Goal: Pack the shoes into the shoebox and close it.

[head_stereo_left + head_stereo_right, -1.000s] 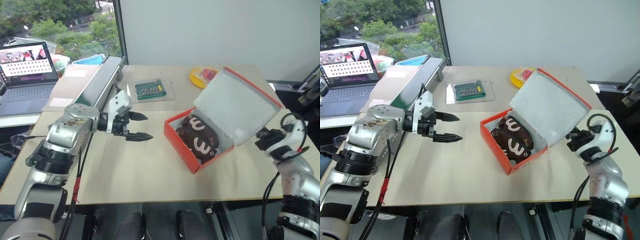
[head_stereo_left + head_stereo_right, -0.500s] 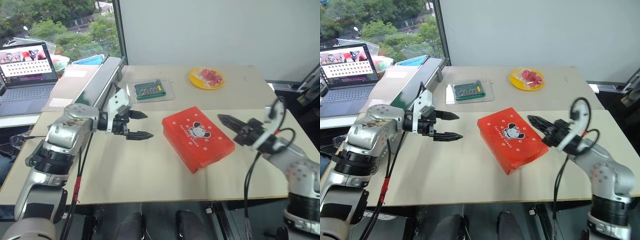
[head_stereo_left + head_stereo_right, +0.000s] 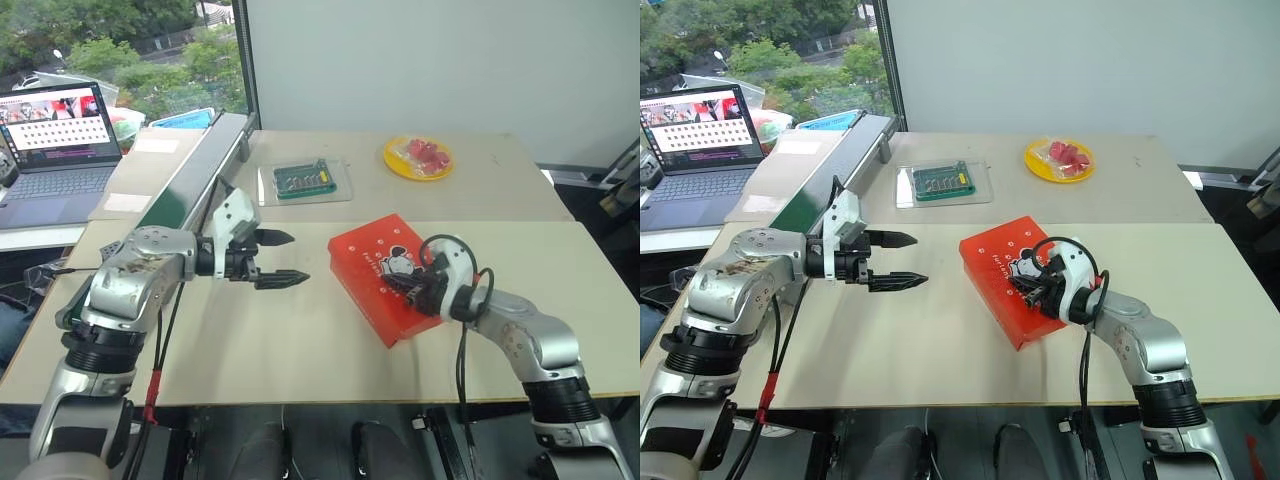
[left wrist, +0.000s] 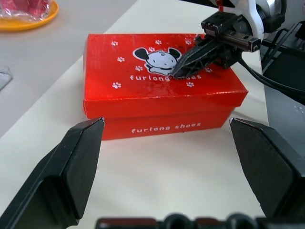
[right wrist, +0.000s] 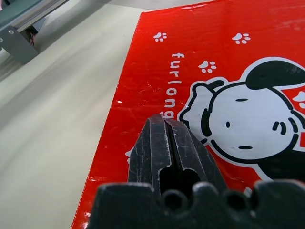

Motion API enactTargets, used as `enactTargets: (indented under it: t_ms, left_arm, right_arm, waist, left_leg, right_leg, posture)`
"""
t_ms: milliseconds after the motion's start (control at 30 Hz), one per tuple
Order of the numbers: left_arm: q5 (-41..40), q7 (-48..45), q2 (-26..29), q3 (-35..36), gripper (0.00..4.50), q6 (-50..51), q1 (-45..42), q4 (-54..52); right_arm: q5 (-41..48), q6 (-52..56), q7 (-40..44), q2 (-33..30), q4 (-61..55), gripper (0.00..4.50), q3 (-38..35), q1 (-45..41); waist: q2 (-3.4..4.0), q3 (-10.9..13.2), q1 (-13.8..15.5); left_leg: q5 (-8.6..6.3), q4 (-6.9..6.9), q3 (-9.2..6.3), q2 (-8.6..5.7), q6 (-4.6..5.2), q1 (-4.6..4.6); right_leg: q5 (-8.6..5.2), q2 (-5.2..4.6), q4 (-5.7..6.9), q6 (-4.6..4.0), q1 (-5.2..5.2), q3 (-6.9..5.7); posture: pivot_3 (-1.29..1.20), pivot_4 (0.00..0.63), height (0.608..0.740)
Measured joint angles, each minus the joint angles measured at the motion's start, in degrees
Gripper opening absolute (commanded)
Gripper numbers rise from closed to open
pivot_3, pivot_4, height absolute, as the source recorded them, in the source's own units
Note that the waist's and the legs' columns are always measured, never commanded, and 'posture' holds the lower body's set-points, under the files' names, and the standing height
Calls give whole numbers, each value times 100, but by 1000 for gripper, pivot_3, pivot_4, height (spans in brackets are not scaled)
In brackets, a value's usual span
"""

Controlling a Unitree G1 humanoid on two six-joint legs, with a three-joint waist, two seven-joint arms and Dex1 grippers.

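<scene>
Head views: we see the shoebox, lid down, lying mid-table with the right pincer, fingers shut and holding nothing, resting on its lid, while the left pincer hangs wide open and empty well apart; a window lies beyond the pale, smooth table. Left wrist view: we judge the glossy cardboard stiff, light and slippery, best held by its long side walls. Right wrist view: closed fingers press beside the lid's printed graphic.

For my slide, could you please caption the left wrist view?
Shut right claw pressing on the closed shoebox lid, seen between the open left claw fingers.
</scene>
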Motion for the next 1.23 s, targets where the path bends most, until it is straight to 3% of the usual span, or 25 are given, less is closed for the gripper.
enactTargets:
  t_ms: [67, 167, 367, 533, 733, 967, 1233]
  left_arm:
    - [9, 85, -18, 43, 4500, -135, 47, -5]
    - [8, 170, -70, 53, 4500, -206, 79, -4]
    - [23, 296, -130, 53, 4500, -425, 203, 2]
    - [34, 455, -333, 52, 4500, -507, 296, 16]
    - [272, 919, -729, 70, 4500, -938, 871, 295]
    - [791, 1284, -1119, 7, 4500, -1943, 1784, 917]
    - [1092, 1519, -1429, -52, 4500, -2616, 2108, 1179]
  right_arm:
    - [-9, -1, 45, -76, 0, 52, -100, -67]
    - [-53, -48, 41, -199, -27, 787, -304, -173]
    - [-69, -69, 70, -806, -393, 2809, -1038, -175]
    - [-251, -300, -206, -890, -25, 4389, -1537, -54]
    - [-1014, -1180, -1467, -729, 850, 4389, -2459, 390]
    - [-1366, -2217, -1858, 45, 1266, 4389, -2586, 1334]
    - [-1456, -2996, -1788, 677, 1476, 4389, -2386, 1621]
  waist:
    - [0, 0, 0]
    - [0, 0, 3]
    - [0, 1, 24]
    - [0, 1, 24]
    - [0, 1, 60]
    - [5, -3, -17]
    - [15, -9, -30]
  left_leg:
    - [0, 0, 0, 0, 0, -2]
    - [0, -1, 0, 0, 0, -3]
    - [-1, -1, 0, 0, 1, -6]
    - [-1, -1, 3, -3, 1, -2]
    - [0, -13, 4, -1, 0, -3]
    - [0, -17, 14, 0, 0, 30]
    - [-1, -23, 14, 3, 0, 39]
  right_leg:
    - [0, -1, -1, 0, -2, 0]
    - [0, 0, -1, 0, -2, -1]
    - [0, -1, -4, 0, -2, -3]
    - [0, -4, -4, 0, 1, 0]
    - [0, -1, -6, -1, -4, 2]
    - [-1, -3, -1, -2, 14, 18]
    - [-2, -3, -2, -4, 18, 19]
  posture:
    - [0, 150, 740]
    - [0, 150, 740]
    - [0, 150, 740]
    - [0, 150, 740]
    - [0, 150, 740]
    - [0, 150, 740]
    - [0, 150, 740]
